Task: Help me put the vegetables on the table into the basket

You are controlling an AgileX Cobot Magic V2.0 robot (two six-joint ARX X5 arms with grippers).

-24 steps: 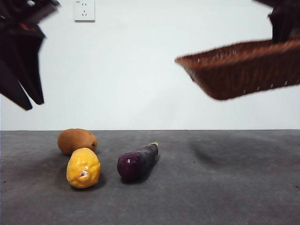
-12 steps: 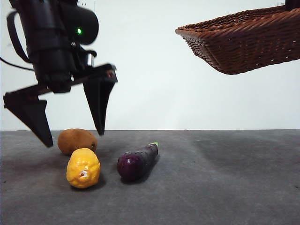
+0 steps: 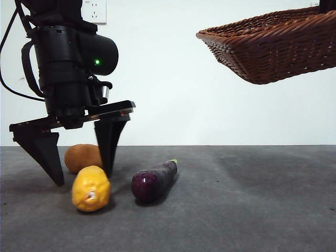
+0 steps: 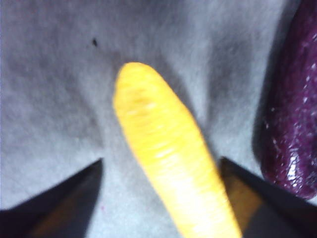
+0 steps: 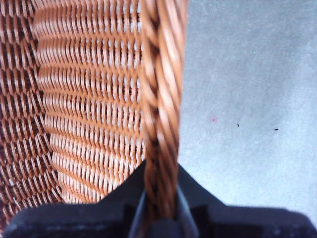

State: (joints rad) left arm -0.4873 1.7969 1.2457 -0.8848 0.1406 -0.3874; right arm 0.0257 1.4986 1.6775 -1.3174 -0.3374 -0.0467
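My left gripper [image 3: 83, 179] is down at the table [image 3: 236, 210] with its jaws open, one on each side of the bumpy yellow vegetable [image 3: 91, 188]. In the left wrist view this yellow vegetable [image 4: 163, 158] lies between the jaws of the left gripper [image 4: 161, 201], touched by the right-hand one. The brown potato [image 3: 84, 156] sits just behind it. To its right lies the purple eggplant [image 3: 154, 181], which also shows as the eggplant [image 4: 292, 124]. The wicker basket [image 3: 273, 44] hangs tilted in the air at the upper right. My right gripper [image 5: 161, 203] is shut on the basket's rim [image 5: 161, 99].
A wall socket [image 3: 94, 11] sits high on the white back wall. The table's right half lies under the raised basket.
The left arm has come down from the upper left until its open jaws straddle the yellow vegetable. The basket rose a little at first and has stayed still since.
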